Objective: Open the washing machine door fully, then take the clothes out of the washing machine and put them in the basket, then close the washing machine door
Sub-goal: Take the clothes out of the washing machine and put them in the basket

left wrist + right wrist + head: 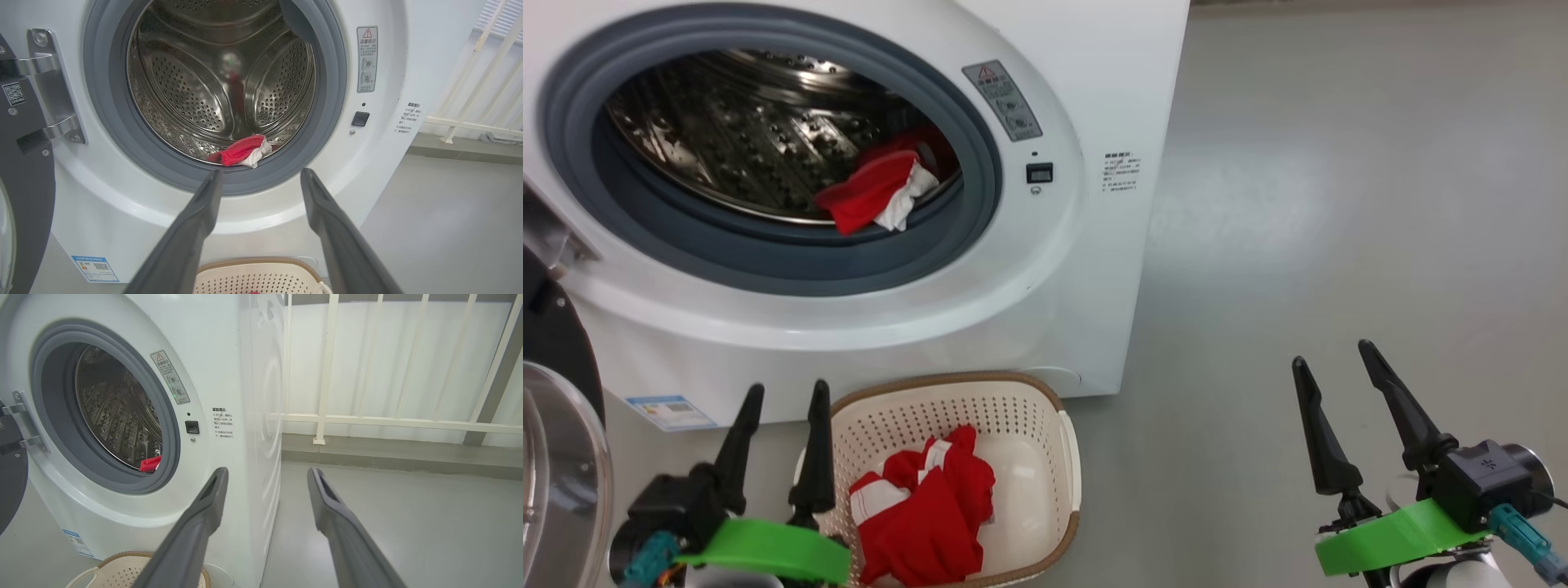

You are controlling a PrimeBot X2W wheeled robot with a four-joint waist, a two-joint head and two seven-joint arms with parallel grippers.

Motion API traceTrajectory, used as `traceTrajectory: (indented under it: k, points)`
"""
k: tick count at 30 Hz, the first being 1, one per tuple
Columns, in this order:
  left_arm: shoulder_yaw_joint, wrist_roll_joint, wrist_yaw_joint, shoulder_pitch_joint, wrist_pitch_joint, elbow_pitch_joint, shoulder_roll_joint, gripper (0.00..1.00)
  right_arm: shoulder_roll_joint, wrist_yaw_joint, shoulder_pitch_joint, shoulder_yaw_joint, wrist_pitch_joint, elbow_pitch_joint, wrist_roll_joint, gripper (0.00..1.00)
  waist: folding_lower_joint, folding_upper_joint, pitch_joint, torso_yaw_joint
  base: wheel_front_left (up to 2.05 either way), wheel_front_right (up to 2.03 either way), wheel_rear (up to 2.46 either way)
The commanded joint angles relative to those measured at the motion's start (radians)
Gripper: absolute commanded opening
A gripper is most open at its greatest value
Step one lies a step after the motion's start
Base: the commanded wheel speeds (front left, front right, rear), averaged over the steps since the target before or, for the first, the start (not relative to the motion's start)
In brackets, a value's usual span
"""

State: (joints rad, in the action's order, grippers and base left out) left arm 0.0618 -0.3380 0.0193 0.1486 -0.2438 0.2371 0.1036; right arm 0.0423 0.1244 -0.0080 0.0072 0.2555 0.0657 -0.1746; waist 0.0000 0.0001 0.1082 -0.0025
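The white washing machine point(1086, 245) stands with its door point(560, 457) swung wide open at the far left; its black rim and glass bowl show there. Red and white clothes point(878, 192) lie at the drum's front lip, also in the left wrist view point(241, 150) and right wrist view point(151, 464). More red clothes point(927, 510) lie in the cream basket point(1070, 457) on the floor before the machine. My left gripper point(786, 390) hangs open beside the basket's left rim, holding nothing. My right gripper point(1331, 353) stands open over bare floor to the right.
Grey floor point(1339, 204) stretches to the right of the machine. A white railing point(367, 420) runs along a wall behind the machine's right side. The door hinge point(53, 90) sits left of the drum opening.
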Motion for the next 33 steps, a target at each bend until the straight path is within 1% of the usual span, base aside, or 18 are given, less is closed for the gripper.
traceTrajectory:
  k: [1,6,10,12,15,21,28,33]
  points:
    - [-0.036,-0.011,0.002,0.052,-0.01,-0.015,0.013,1.0,0.008,0.006,-0.043,0.03,0.006,-0.03,0.014,1.0,0.0,-0.0001,0.031,-0.001,0.0,0.0,0.0]
    - [-0.04,-0.016,0.003,0.119,-0.007,-0.007,0.023,1.0,0.008,0.006,-0.075,0.04,0.006,-0.037,0.024,1.0,0.0,-0.0001,0.074,-0.004,0.0,0.0,0.0]
    - [-0.041,-0.012,-0.001,0.215,0.003,0.016,0.037,1.0,0.009,0.006,-0.107,0.047,0.006,-0.042,0.04,1.0,0.0,-0.0001,0.127,0.004,0.0,0.0,0.0]
    - [-0.041,-0.019,0.006,0.271,0.005,0.039,0.04,1.0,0.012,0.006,-0.121,0.048,0.006,-0.044,0.047,1.0,0.0,-0.0001,0.153,0.009,0.0,0.0,0.0]
    - [-0.041,-0.029,0.02,0.351,0.004,0.086,0.046,1.0,0.015,0.006,-0.139,0.048,0.006,-0.049,0.056,1.0,0.0,-0.0001,0.191,0.014,0.0,0.0,0.0]
    - [-0.035,-0.048,0.043,0.488,-0.002,0.187,0.041,1.0,0.024,0.006,-0.173,0.048,0.006,-0.063,0.065,1.0,0.0,-0.0001,0.258,0.025,0.0,0.0,0.0]
    - [-0.029,-0.043,0.063,0.652,-0.013,0.313,0.046,1.0,0.035,0.006,-0.22,0.059,0.006,-0.076,0.073,1.0,0.0,-0.0001,0.336,0.022,0.0,0.0,0.0]
    - [-0.018,-0.02,0.076,0.761,-0.016,0.39,0.07,1.0,0.034,0.006,-0.25,0.075,0.006,-0.081,0.073,1.0,0.0,-0.0001,0.392,0.005,0.0,0.0,0.0]
